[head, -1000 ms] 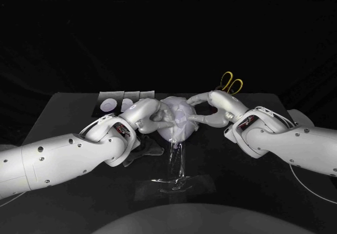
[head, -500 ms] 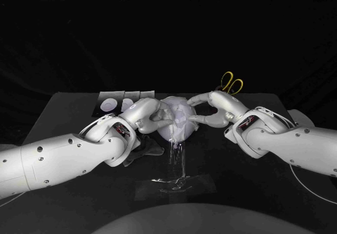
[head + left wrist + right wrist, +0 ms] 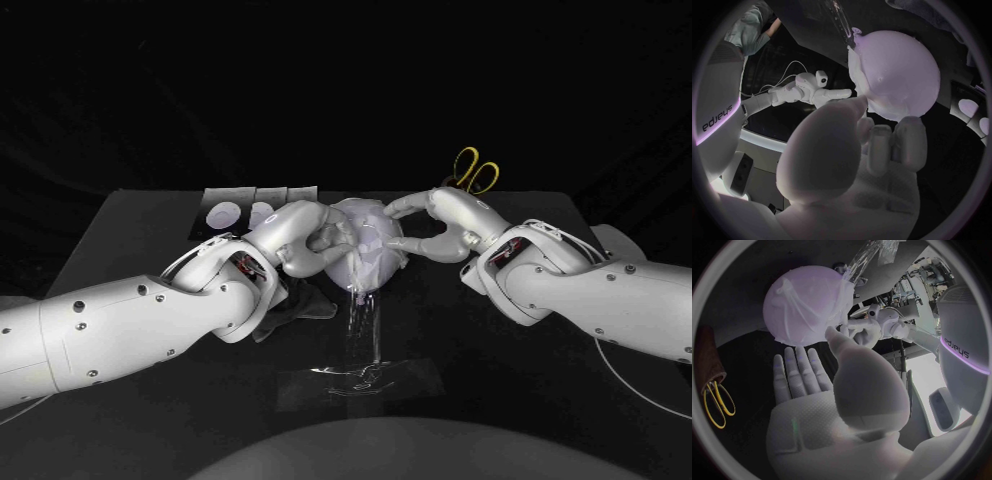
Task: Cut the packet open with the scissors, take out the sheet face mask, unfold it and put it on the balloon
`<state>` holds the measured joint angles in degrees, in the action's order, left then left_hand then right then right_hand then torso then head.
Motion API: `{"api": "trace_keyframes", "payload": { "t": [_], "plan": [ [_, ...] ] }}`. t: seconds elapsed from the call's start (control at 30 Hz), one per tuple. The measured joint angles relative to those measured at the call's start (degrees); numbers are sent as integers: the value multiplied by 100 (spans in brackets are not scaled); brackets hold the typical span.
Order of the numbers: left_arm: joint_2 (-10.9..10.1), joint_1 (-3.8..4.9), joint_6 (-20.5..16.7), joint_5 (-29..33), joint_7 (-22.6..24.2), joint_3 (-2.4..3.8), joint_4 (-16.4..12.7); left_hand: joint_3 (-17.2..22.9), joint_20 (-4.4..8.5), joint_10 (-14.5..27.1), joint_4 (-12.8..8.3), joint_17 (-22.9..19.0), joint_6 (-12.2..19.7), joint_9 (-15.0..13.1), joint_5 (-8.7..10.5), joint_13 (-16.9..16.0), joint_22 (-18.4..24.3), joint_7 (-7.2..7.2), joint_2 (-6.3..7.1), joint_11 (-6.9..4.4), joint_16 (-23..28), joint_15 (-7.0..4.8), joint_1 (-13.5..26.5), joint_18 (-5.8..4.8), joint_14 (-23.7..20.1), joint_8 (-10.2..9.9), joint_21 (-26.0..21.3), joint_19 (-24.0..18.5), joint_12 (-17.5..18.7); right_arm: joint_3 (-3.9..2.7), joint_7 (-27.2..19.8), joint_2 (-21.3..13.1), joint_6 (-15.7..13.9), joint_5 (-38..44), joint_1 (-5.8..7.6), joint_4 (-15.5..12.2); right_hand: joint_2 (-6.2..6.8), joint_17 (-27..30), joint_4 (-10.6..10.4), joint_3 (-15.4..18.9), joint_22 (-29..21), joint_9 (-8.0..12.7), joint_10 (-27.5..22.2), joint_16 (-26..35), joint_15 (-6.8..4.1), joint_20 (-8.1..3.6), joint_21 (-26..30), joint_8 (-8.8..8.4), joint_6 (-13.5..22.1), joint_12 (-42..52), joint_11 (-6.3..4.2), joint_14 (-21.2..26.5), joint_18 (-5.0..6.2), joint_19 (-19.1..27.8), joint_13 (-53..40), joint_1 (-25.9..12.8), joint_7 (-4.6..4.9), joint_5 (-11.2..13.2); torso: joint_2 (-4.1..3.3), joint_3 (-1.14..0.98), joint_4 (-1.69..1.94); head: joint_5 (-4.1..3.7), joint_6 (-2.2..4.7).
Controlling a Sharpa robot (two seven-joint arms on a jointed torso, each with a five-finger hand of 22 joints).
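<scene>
Balloon (image 3: 369, 256) sits between left robot hand (image 3: 309, 238) and right robot hand (image 3: 434, 222), touching both.

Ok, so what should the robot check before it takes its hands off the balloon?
1. Mask on the balloon: ok, it lies over it.
2. Mask smooth: not ok, creases show in the right wrist view.
3. Balloon on its clear stand: ok.
4. Left hand and right hand at the balloon: ok, each touches it.
5. Mask stuck down all round: cannot tell.
6. Scissors out of the way: ok, at the far edge of the table.
</scene>
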<state>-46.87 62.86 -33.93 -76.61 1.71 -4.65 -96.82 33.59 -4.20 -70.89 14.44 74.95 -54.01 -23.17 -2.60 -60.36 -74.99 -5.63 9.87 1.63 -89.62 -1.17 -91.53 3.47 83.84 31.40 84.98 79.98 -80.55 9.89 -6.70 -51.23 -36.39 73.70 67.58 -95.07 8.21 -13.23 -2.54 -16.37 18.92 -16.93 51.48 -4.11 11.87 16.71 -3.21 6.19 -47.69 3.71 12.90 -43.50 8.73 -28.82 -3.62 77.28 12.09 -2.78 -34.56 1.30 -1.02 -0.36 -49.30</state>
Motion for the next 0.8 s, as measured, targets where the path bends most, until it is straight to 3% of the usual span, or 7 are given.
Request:
{"api": "trace_keyframes", "payload": {
  "t": [0.07, 0.1, 0.43, 0.8],
  "plan": [
    [-20, 0, 3, 20, 21, 0, -23, 302, 8, -9, -113, 0, 0, -1, 0, -47, 0, 1, 147, -9, 0, -19, 155, -1, 18, 51, 0, 9, 0, 0, 1, 0, 1, 0, -1, 0, 0, 0, 0, 0, 0, 0, 0, 0, 0, 0, 0, 0, 0, 0, 0, 0, 0, 0, 0, 0, 0, 0, -1, 0, 1, -1, 1],
    [-31, 0, 5, 30, 31, 0, -35, 346, 9, -9, -141, 0, 0, -3, 0, -63, 1, 1, 160, -9, 0, -19, 185, -1, 18, 52, 0, 9, -1, 0, 1, 1, 2, 0, -1, 0, 0, 0, 0, 0, 0, 0, 0, 0, 0, 0, 0, 0, 0, 0, 0, 0, -1, 0, 0, 0, 0, 0, -1, 0, 1, -2, 1],
    [-273, -2, 32, 155, 121, 0, -224, 631, 9, -50, -376, 0, 11, -7, 0, -166, 6, 11, 169, -11, -18, -19, 463, -1, 18, 133, 0, 8, -1, 0, 3, -3, 4, -1, -11, -2, -23, 9, 0, 0, -6, 6, 21, 0, 0, 0, 0, 0, 0, 0, -21, 0, -35, 0, 0, 23, -1, 0, 1, 0, 2, -12, -10],
    [-618, -2, 129, 296, 144, -3, -424, 717, 9, -92, -462, -3, 21, -26, 0, -230, 8, 21, 176, -12, -18, -17, 576, 0, 19, 166, -1, 8, -32, 0, 3, -13, 5, -5, -28, -4, -23, 9, 0, 0, -11, 6, 21, 0, 0, 0, 0, 0, 0, 0, -21, 0, -36, -1, 0, 22, -1, 0, 3, 2, 5, -15, -22]
  ]
}}
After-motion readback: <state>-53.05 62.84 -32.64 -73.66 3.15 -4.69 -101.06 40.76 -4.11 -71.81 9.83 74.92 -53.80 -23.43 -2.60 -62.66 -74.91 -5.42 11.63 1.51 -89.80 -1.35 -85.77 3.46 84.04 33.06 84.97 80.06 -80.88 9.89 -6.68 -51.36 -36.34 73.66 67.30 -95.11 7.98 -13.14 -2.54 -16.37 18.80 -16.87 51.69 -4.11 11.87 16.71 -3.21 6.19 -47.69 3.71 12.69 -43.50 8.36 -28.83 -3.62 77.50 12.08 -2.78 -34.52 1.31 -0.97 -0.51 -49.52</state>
